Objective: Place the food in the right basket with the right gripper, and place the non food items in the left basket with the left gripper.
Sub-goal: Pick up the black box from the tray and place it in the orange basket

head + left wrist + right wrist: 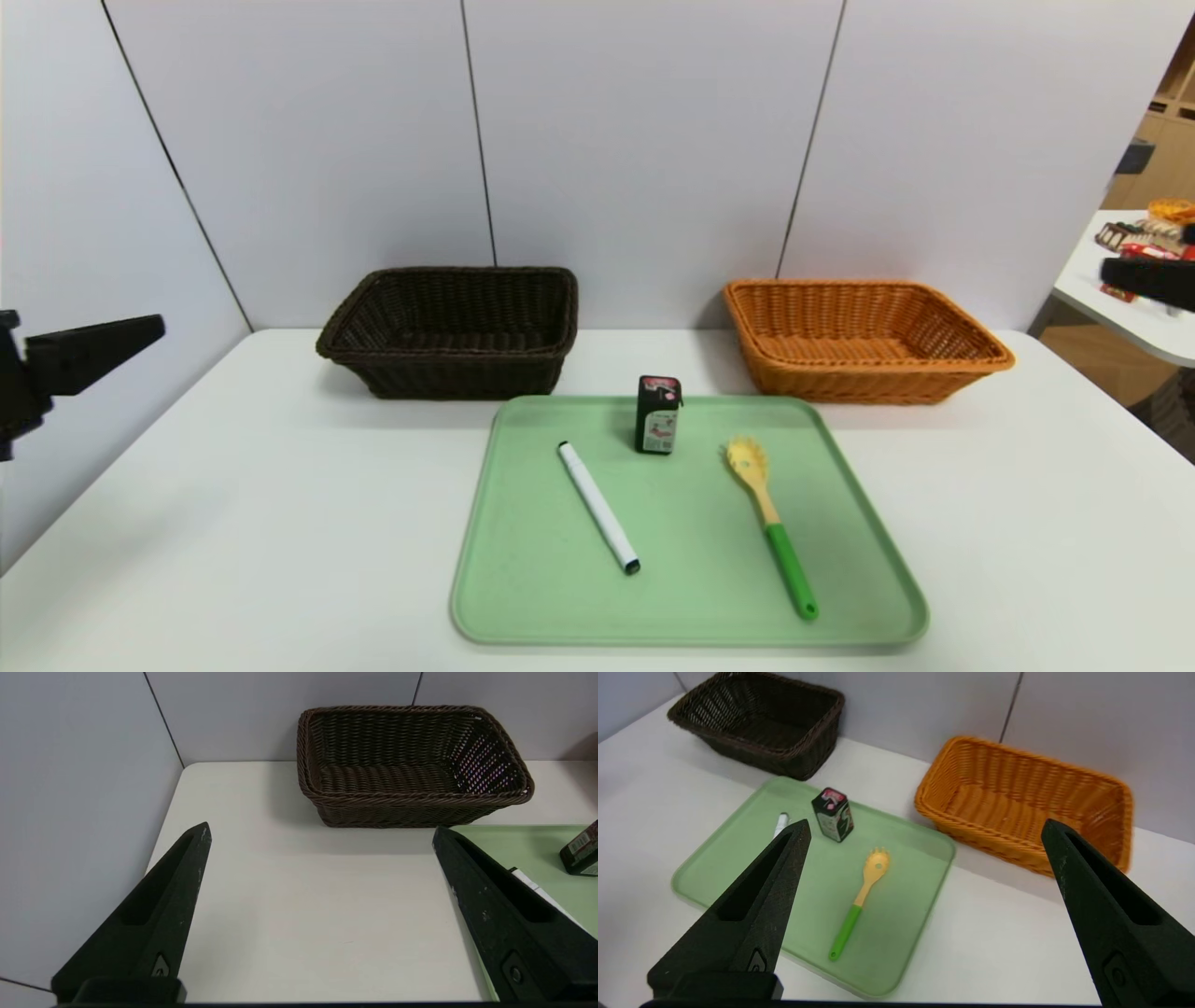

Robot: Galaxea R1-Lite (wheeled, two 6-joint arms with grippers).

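White tabletop beneath left gripper (pixel 321 828) and right gripper (pixel 927 823), both with fingers spread apart.

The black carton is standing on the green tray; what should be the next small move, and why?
Probably bring the right gripper over the carton: its fingers are open, holding nothing, and the carton stands upright near the orange basket, on the tray.

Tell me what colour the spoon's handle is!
Green; the head view shows the handle best.
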